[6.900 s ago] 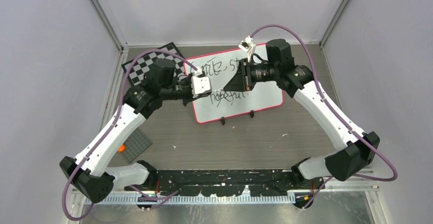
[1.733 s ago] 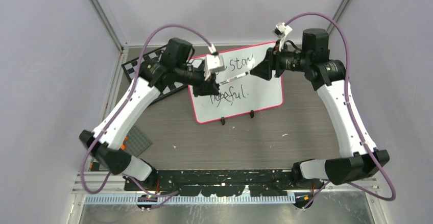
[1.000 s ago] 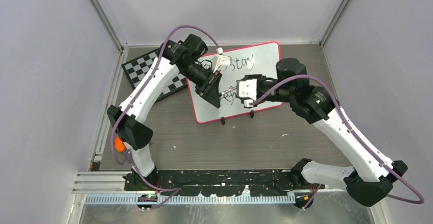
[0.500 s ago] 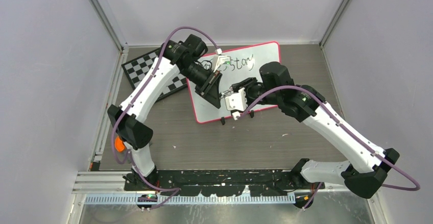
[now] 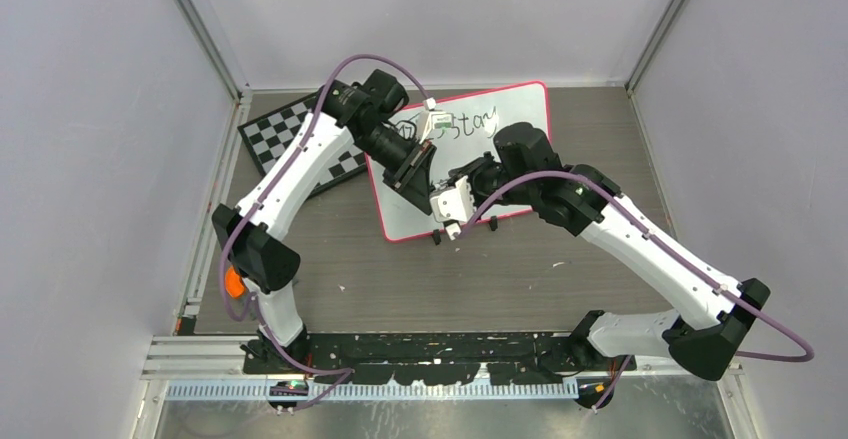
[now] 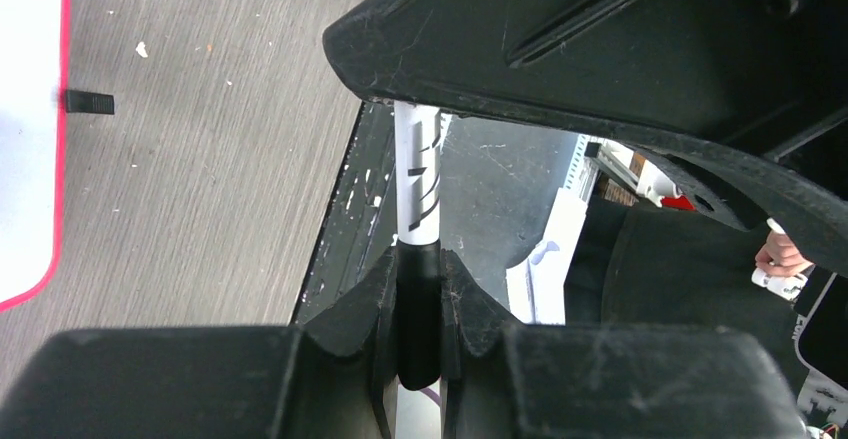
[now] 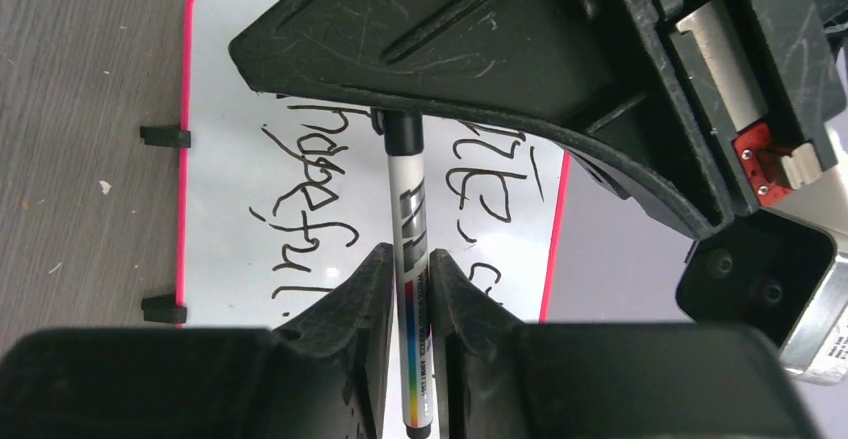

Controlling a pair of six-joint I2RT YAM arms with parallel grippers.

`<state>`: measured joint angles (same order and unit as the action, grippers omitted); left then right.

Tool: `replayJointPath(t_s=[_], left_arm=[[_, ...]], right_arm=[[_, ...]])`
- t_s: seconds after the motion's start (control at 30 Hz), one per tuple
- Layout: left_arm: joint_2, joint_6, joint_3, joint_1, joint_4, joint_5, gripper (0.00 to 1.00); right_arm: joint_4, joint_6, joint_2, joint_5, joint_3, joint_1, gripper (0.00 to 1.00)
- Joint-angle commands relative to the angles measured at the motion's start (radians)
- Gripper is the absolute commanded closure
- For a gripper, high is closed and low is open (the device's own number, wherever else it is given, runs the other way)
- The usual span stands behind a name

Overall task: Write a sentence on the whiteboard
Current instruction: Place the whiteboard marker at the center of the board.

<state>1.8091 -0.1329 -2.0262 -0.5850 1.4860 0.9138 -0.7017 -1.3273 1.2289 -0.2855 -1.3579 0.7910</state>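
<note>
The whiteboard [image 5: 520, 119] lies flat at the table's back, with a pink-red frame. Of the sentence [image 5: 470, 122] only "stay" shows in the top view. In the right wrist view the whiteboard [image 7: 225, 79] shows more of the sentence [image 7: 300, 209], including "hopeful". The two grippers meet tip to tip over the board's near left part. My left gripper [image 6: 419, 259] is shut on the black cap [image 6: 419, 299] of a white marker [image 6: 417, 174]. My right gripper [image 7: 412, 259] is closing on the marker [image 7: 412, 209] barrel, with a small gap still left beside it.
A black-and-white chessboard [image 5: 290, 139] lies left of the whiteboard, partly under my left arm. Two black feet [image 5: 492, 224] stick out of the board's near edge. An orange object [image 5: 235, 281] peeks out by the left arm's elbow. Grey walls enclose the table.
My right arm swung left across the board until its gripper met the left one, and its jaws narrowed onto the marker barrel. The left arm has held still with the cap over the last second.
</note>
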Motion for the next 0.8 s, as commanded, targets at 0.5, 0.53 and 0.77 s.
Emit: replayJointPath(t_s=[0.5,0.53,0.77], left_arm=[[-0.109,0.056,0.056,0.09,-0.209,0.105,0.0],[-0.128,0.069,0.069,0.099,-0.252,0.096,0.0],[-0.218,0.286,0.189,0.251,-0.564,0.034,0.0]], right_arm=[[0.071,-0.003,-0.07,0.078,0.109,0.007,1.0],[0.071,0.013,-0.077,0.084,0.117,0.006,1.0],[0.091,0.303,-0.128,0.122,0.147,-0.028,1.0]])
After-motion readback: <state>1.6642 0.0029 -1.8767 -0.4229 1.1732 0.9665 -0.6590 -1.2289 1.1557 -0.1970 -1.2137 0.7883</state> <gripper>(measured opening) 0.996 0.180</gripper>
